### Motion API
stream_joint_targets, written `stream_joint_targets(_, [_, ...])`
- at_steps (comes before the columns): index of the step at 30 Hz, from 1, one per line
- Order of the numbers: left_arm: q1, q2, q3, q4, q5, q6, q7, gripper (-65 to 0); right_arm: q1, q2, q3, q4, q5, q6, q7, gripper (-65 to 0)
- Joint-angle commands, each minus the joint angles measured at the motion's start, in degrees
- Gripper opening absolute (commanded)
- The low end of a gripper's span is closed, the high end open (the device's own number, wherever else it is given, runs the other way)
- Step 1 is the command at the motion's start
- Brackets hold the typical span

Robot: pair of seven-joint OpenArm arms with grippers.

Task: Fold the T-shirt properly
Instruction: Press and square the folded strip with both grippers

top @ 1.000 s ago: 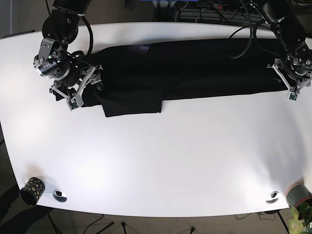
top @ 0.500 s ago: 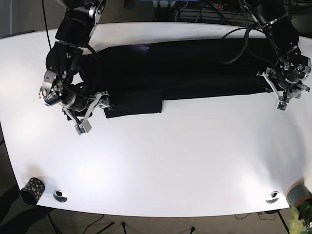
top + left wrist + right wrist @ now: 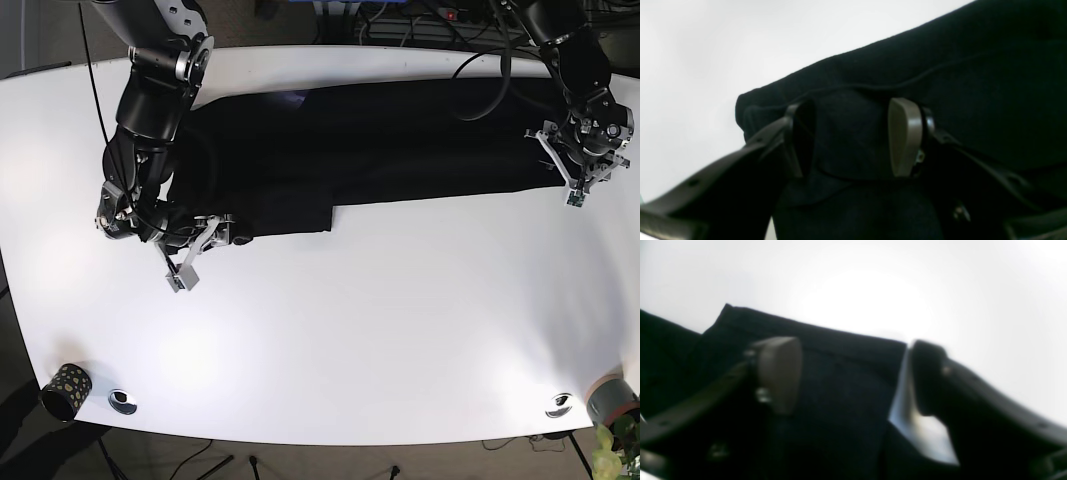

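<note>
The black T-shirt (image 3: 380, 135) lies folded into a long band across the back of the white table (image 3: 350, 330). My right gripper (image 3: 222, 232) is at the shirt's front left corner. In the right wrist view it (image 3: 853, 376) is open, its fingers (image 3: 780, 371) straddling a corner of the black cloth (image 3: 840, 373). My left gripper (image 3: 556, 160) is at the shirt's right end. In the left wrist view it (image 3: 853, 138) is open, with the cloth edge (image 3: 846, 133) between its pads (image 3: 905, 136).
A dotted cup (image 3: 65, 390) and a metal disc (image 3: 122, 401) sit at the front left corner. Another disc (image 3: 559, 405) and a grey pot (image 3: 612, 398) with a plant sit at the front right. Cables run along the table's back edge.
My right gripper has moved forward and right along the shirt's left end to its front corner. My left gripper has shifted slightly at the right end. Both stay open.
</note>
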Motion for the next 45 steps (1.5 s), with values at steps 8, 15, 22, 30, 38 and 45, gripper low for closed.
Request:
stream_joint_targets(8, [-0.16, -0.24, 0.22, 0.52, 0.47, 0.1, 0.53, -33.2, 0.73, -1.65, -0.01, 2.9, 0.68, -0.07, -0.9, -65.0])
stream_joint_targets(15, [-0.33, -0.5, 1.19, -2.3, 0.47, 0.1, 0.53, -33.2, -6.48, -1.38, -0.01, 21.89, 10.88, -0.07, -2.04, -65.0])
stream_joint_targets(22, [-1.48, -0.76, 1.45, -4.32, 0.47, 0.1, 0.44, -33.2, -15.88, -0.06, 3.24, 33.05, 15.72, -0.07, -4.85, -65.0])
stream_joint_targets(30, [-2.44, -2.52, 1.54, -7.66, 0.47, 0.1, 0.44, -33.2, -22.83, 0.02, 8.07, 33.93, 18.62, -0.07, -4.85, -65.0])
stream_joint_targets(38, [-5.43, -2.35, 1.36, -8.19, 0.38, 0.1, 0.44, -33.2, -23.62, 0.02, 8.51, 34.37, 11.59, -0.07, -4.85, -55.6])
stream_joint_targets(45, [-8.33, -2.08, 1.27, -5.11, 0.3, 0.1, 0.79, -32.9, -25.03, -0.42, 8.07, 43.07, 10.09, -0.07, -4.85, -23.3])
